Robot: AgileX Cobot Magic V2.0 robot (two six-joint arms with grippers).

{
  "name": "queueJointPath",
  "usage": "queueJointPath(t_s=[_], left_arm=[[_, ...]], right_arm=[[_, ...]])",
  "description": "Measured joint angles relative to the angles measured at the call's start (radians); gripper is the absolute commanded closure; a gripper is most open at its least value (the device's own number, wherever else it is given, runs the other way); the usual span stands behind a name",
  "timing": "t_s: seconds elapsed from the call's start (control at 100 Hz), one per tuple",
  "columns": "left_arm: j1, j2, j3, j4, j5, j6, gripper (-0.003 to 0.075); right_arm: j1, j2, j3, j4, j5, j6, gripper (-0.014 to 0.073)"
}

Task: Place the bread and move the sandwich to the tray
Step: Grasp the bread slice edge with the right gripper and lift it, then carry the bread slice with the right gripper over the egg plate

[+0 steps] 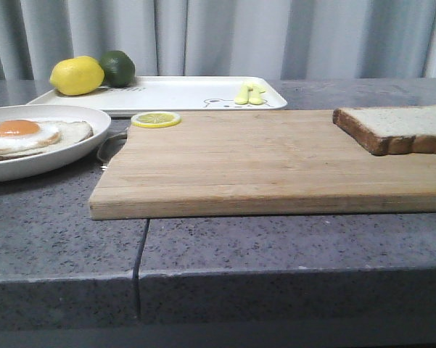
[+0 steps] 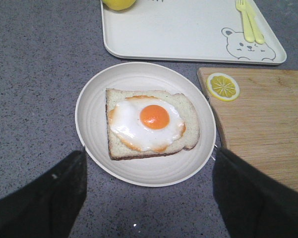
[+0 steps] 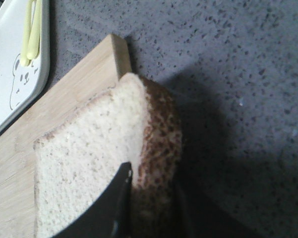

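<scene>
Granite counter: right end effector (image 3: 151, 198), mostly cropped, pinches bread (image 3: 89, 163); left (image 2: 149, 198) gapes empty.

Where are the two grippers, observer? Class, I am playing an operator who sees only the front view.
Observer: The left gripper hangs open above the round white plate, one finger at each side of it.
Operator: And the right one?
Observer: The right gripper straddles the dark crust edge of the thick pale bread slice on the light wooden cutting board. I cannot tell whether it pinches the crust.
Operator: What are the yellow things on the white rectangular tray?
Observer: Pale yellow cutlery, one piece a fork, beside the bear drawing.
</scene>
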Motion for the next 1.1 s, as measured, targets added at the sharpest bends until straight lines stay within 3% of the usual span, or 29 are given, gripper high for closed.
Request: queueJointPath(t_s=[0.17,0.66,0.88,1.1], left_arm=[[0.000,0.000,0.000,0.000,0.000,0.000,0.0229],[0.000,0.000,0.000,0.000,0.000,0.000,0.0229],[0.000,0.000,0.000,0.000,0.000,0.000,0.0229],[0.000,0.000,0.000,0.000,0.000,0.000,0.0229]], right_arm=[[0.000,0.000,0.000,0.002,0.002,0.002,0.0655],[0.017,-0.208,-0.079,-0.040,0.048,0.090,0.0651],[0.175,-0.256,-0.130,0.002,0.002,0.161,0.0651],[0.397,-0.256,-0.137,0.201,-0.191,0.151,0.0651]])
